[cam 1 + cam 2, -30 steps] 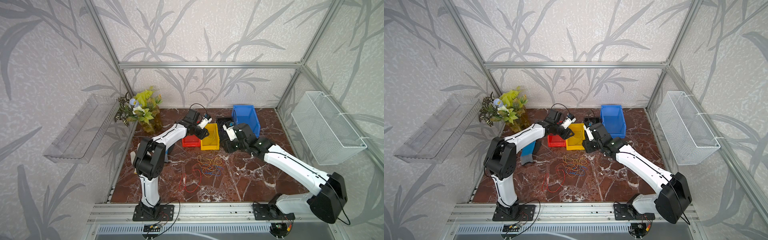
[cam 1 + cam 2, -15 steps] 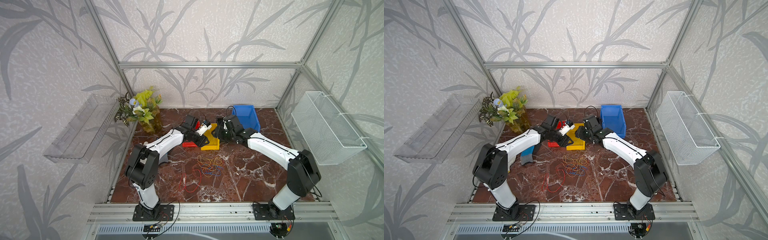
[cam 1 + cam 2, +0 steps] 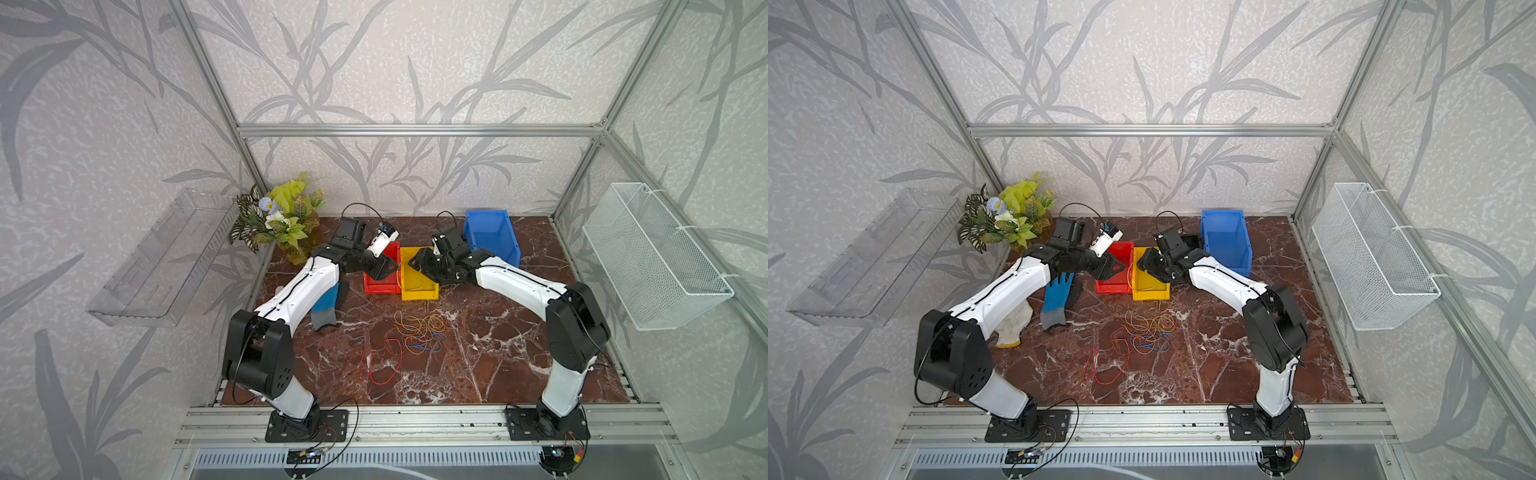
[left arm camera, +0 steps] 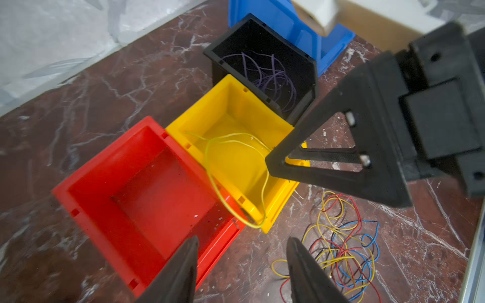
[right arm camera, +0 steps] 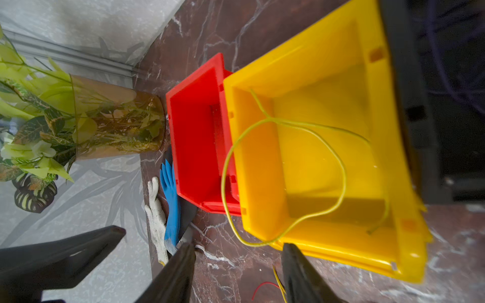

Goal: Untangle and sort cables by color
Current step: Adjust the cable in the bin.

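The right arm (image 3: 511,282) has reached further in since a second ago. The left gripper (image 4: 242,240) and right gripper (image 5: 238,245) are held half open, seemingly empty, by the yellow bin (image 4: 199,101). A yellow cable (image 4: 208,162) is draped across its rim, with the other cables (image 3: 415,332) tangled nearby.

Left arm (image 3: 299,291): base at the near edge of the surface (image 3: 490,357), links extended toward the far edge, wrist angled inward. Left gripper (image 3: 384,269): jaws apart, nothing between them. Right arm (image 3: 515,286): mirrored pose, wrist angled inward. Right gripper (image 3: 419,262): jaws apart, empty. The gripper tips face each other, near but not touching.
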`<state>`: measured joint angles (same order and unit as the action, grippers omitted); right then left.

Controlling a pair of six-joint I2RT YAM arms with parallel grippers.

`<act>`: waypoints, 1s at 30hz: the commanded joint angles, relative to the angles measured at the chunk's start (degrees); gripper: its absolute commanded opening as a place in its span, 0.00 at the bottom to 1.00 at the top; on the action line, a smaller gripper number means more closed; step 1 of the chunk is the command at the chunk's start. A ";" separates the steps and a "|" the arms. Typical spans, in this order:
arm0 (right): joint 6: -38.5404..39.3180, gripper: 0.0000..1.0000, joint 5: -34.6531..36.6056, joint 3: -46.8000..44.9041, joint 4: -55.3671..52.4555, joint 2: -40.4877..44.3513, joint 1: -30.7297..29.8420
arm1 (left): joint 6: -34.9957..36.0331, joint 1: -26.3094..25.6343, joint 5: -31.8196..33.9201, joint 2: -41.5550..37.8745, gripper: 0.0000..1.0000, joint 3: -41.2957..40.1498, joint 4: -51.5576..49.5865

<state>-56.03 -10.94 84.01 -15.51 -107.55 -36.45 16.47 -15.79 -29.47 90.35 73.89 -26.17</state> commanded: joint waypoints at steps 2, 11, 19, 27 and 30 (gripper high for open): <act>6.58 0.58 3.45 6.68 -5.82 -4.25 -2.54 | -0.33 3.88 0.22 -3.50 0.56 -1.19 -0.54; 19.00 0.55 12.11 22.44 -19.44 -14.44 -7.53 | -1.35 9.24 0.57 -7.77 0.56 -7.10 1.44; 22.86 0.44 19.79 35.17 -32.40 -21.99 -9.99 | -1.04 10.42 1.42 -9.28 0.56 -10.55 2.61; 24.62 0.40 25.99 43.51 -39.64 -27.64 -11.93 | -0.82 10.96 2.05 -9.97 0.56 -12.41 3.32; 25.21 0.40 27.46 46.87 -42.45 -29.90 -12.49 | -0.74 11.23 2.06 -10.33 0.56 -13.02 3.49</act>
<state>-32.16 12.75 128.07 -52.23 -135.41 -48.03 15.46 -5.08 -27.99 81.73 61.82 -23.46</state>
